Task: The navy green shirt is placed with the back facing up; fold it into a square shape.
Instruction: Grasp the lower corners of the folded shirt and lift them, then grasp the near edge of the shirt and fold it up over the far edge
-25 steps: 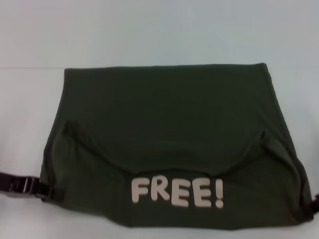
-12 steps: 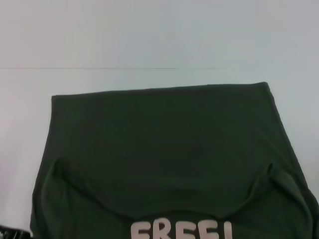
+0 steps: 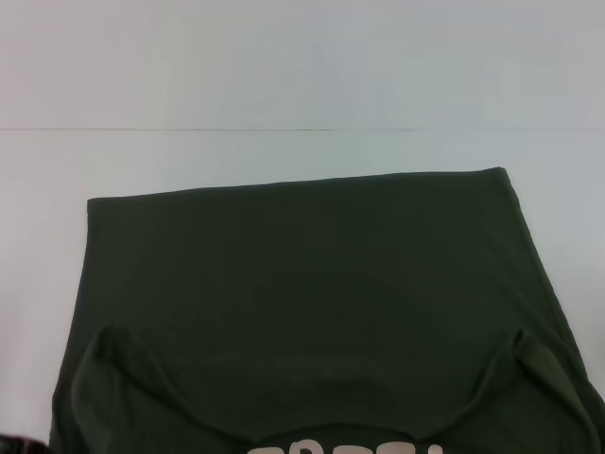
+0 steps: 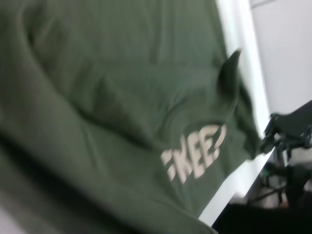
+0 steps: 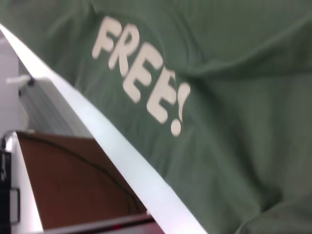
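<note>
The navy green shirt [image 3: 312,284] lies spread on the white table [image 3: 284,85], its near part folded up over itself. Only the tops of its white "FREE!" lettering [image 3: 345,446] show at the head view's bottom edge. The lettering [image 5: 141,92] reads whole in the right wrist view, close to the table's near edge. A dark sliver of my left gripper [image 3: 17,443] shows at the shirt's near left corner. In the left wrist view my right gripper [image 4: 273,139] meets the shirt's [image 4: 122,97] near right corner, with the cloth drawn taut toward it.
Bare white table surrounds the shirt at the back and on both sides. The table's white front edge [image 5: 117,151] runs right beside the shirt, with a brown surface [image 5: 73,185] and cables below it.
The shirt has slid toward me over the table. Its far edge has come nearer, the lettering has dropped almost out of the head view, and both grippers have drawn back with it.
</note>
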`<state>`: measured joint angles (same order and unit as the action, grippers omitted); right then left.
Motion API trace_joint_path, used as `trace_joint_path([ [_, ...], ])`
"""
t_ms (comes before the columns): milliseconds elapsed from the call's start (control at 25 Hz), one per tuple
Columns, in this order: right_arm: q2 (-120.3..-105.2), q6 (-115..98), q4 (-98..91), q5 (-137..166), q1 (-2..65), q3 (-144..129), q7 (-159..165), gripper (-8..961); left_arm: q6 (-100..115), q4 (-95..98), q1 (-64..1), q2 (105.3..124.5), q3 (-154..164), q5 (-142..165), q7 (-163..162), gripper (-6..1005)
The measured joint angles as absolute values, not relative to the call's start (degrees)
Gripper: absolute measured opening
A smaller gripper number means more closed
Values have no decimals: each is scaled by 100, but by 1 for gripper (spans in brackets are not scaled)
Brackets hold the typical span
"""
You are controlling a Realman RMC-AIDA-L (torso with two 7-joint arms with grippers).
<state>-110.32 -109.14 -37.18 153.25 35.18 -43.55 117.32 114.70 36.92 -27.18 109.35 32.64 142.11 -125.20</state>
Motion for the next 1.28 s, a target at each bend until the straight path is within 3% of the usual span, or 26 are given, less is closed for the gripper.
trace_joint_path([
  [520,-10805,-10921,-3694,15292,3628,-2517,11994,27,11139,3548,-3137,10751,1584,14195,-12684,28],
  [760,-10650,-10339,-3395,14739,3625,-2061,12417,26,10412,3449,-3151,10775,925,14142,-12741,28],
  [1280,-10720,-8488,-2819,13389,3599,-2010,12627,27,8765,2983,-3168,10948,884,13432,-12701,27],
])
